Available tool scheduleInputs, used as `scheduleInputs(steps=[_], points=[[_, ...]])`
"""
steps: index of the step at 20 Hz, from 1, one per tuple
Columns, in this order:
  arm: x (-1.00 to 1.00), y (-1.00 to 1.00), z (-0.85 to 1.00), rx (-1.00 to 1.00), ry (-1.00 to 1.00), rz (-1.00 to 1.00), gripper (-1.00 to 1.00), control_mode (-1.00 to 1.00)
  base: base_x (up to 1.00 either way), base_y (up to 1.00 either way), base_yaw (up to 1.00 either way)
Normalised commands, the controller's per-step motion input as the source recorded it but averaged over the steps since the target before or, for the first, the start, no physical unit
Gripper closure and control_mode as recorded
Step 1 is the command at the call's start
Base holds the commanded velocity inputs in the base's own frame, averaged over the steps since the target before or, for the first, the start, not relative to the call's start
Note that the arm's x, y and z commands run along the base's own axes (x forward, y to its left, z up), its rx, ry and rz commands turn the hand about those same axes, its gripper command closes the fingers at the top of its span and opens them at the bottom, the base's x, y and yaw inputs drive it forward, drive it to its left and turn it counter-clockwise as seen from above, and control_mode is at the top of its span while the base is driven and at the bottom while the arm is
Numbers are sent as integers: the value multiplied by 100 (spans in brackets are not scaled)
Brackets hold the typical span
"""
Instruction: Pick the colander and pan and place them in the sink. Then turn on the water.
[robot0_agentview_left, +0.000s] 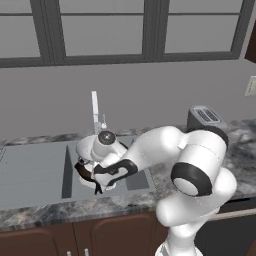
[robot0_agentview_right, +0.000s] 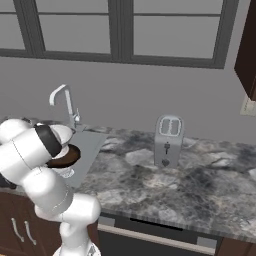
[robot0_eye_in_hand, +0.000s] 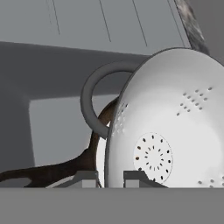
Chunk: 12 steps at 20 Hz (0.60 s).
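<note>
the tool is clamped on the rim of the colander, its two tips pinching the thin white wall from either side. the colander is a smooth, glossy white bowl with clusters of small round holes, tipped on edge so its inside faces the hand camera, and a grey loop handle stands out from its rim. just past it lies the pan, dark brown-black and shallow; it appears to lean against the colander, though whether it rests on the basin floor is hard to tell.

both things are within the sink, a matte grey metal basin with a flat ridged drainboard, set into a mottled stone tabletop. so the placing looks nearly done: the colander is not yet released. the tall pale tap shows no stream, so turning on the water remains.
</note>
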Motion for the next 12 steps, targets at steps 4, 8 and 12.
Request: scheduleInputs(steps=[4,8,12], points=[[18,0,-21,0,0,0,100,-100,0,0,0],[18,0,-27,0,0,0,100,-100,0,0,0],[16,0,-29,-2,0,0,100,-100,0,0,0]])
